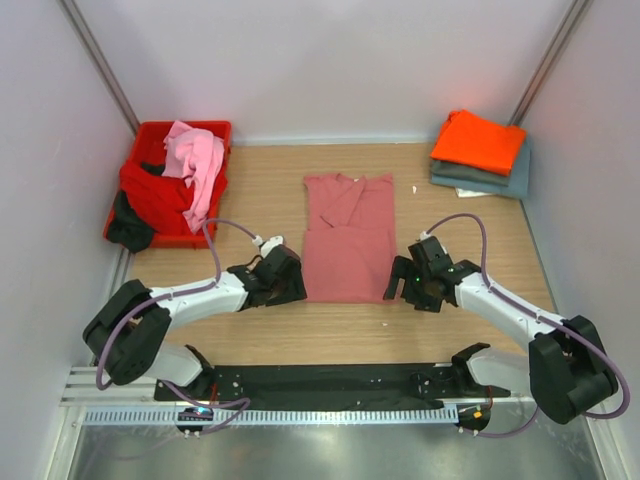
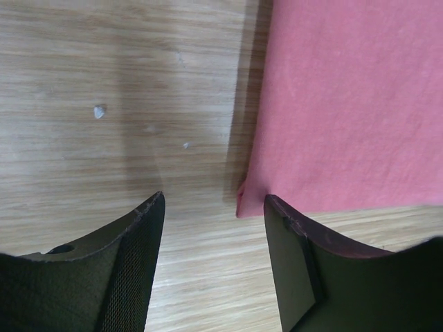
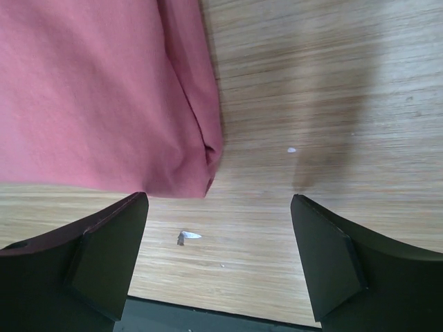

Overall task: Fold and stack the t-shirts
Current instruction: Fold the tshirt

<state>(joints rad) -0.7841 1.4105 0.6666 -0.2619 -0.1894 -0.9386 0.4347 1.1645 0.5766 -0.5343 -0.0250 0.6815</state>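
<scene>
ITEM LIST, L to R: fold/stack job

1. Red crate [image 1: 215,128], back-left corner of counter [image 1: 260,190]. Holds unfolded stock: light pink shirt [image 1: 195,160] draped over the top, red shirt [image 1: 155,195] under it, dark shirt [image 1: 128,225] hanging over the near-left side. Not yet folded.

2. My left pincer [image 2: 213,200]. Fingers apart, nothing clamped. Low over the wood at the near-left corner of item 3. That corner lies just beside my right-hand finger; can't tell if it touches.

3. Salmon-pink shirt [image 1: 348,240], mid counter, flat. Sides turned in, so it reads as a narrow strip, collar end toward the back edge, hem already folded up to mid-shirt, folded edge toward me.

4. My right pincer [image 3: 218,200]. Fingers wide apart, empty. Sits at the shirt's near-right corner, cloth just inside my left-hand finger.

5. Finished stack, back-right corner: orange shirt [image 1: 478,140] on top of grey-blue shirt [image 1: 500,180].

STEP (est.): lengthwise folds done; first crosswise fold done, another pending.
NEXT (est.): close both pincers on the near folded corners, catching all layers, lift evenly and carry folded edge toward collar. Uneven lift prob. skews the fold.
</scene>
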